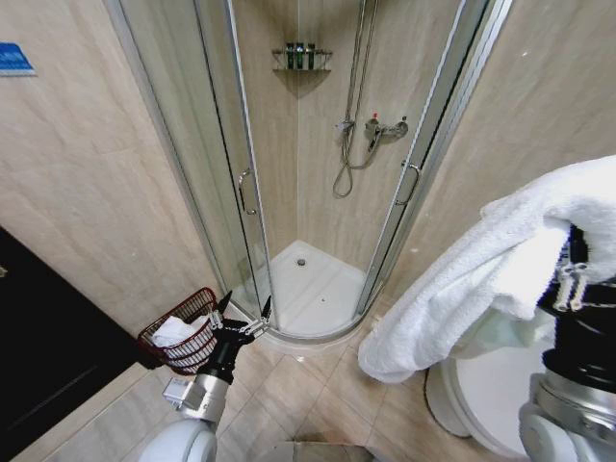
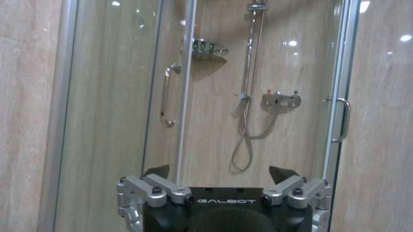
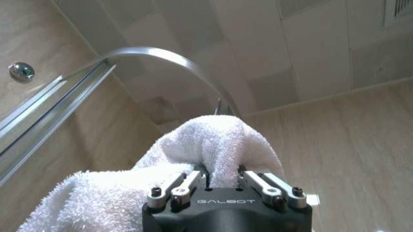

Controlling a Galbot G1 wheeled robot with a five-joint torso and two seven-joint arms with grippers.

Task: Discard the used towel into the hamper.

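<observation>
The used towel, white and fluffy, hangs at the right of the head view, draped over my raised right arm. In the right wrist view my right gripper is shut on a fold of the towel. The hamper, a small dark red wire basket, stands on the floor at the lower left against the wall, with a white cloth inside. My left gripper is open with nothing in it, just right of the hamper's rim, pointing at the shower; its fingers stand apart.
A corner shower enclosure with glass doors and a white tray fills the middle. A white toilet sits at the lower right. A dark door is at the left. Beige floor tiles lie between.
</observation>
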